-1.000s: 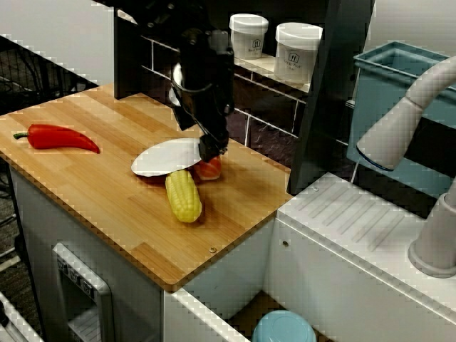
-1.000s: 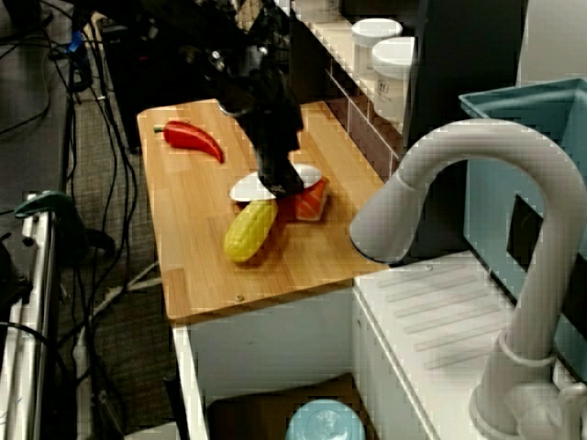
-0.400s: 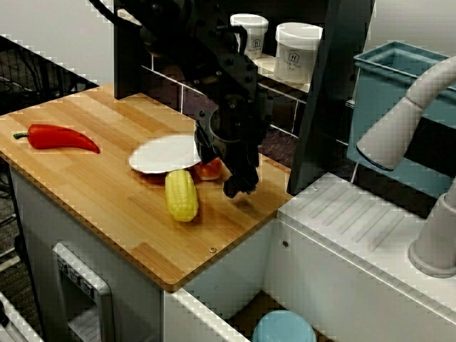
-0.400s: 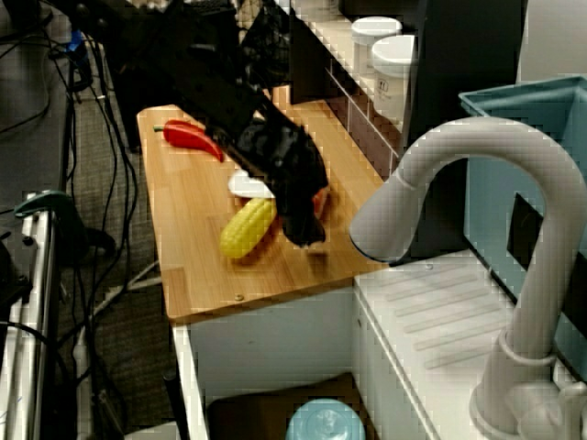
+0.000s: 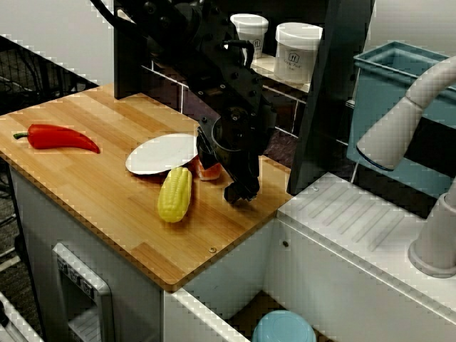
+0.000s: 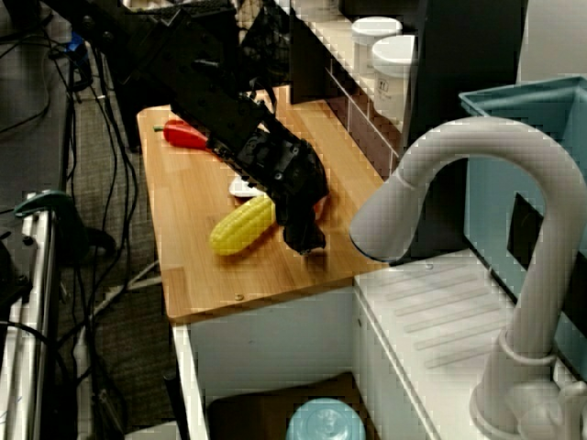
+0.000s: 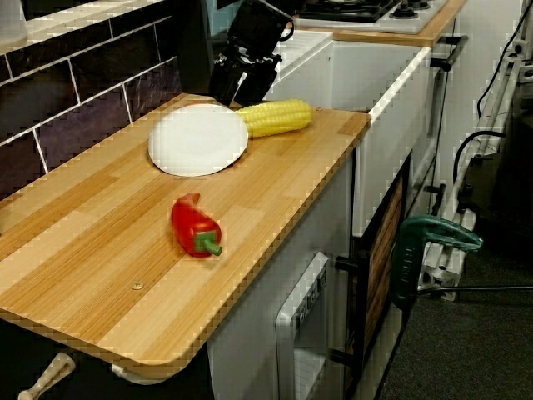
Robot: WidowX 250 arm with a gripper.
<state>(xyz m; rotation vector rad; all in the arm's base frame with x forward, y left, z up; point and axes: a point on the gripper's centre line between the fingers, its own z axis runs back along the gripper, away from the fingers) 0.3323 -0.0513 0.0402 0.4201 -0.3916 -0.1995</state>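
My black gripper (image 5: 241, 194) hangs low over the wooden counter (image 5: 107, 206), near its right end, and touches nothing I can see. Its fingers are wide open, with nothing between them. A yellow corn cob (image 5: 175, 195) lies just left of it. A white plate (image 5: 160, 154) rests partly on an orange-red piece of food (image 5: 209, 171), right by the gripper's wrist. In the view from the sink end the gripper (image 6: 304, 243) stands right of the corn (image 6: 241, 226), and the arm hides most of the plate. In the view along the counter the gripper (image 7: 241, 83) is behind the plate (image 7: 198, 138) and the corn (image 7: 276, 117).
A red pepper (image 5: 54, 137) lies at the counter's far left. Two white jars (image 5: 297, 51) stand on the shelf behind. A dark post (image 5: 328, 92) rises at the counter's right end. Beyond it are a white drainboard (image 5: 370, 235), a grey faucet (image 5: 406, 121) and a teal bin (image 5: 399, 78).
The gripper left the plate's edge and moved right and down towards the counter's right end. The corn swung round and slid left. The plate shifted a little left.
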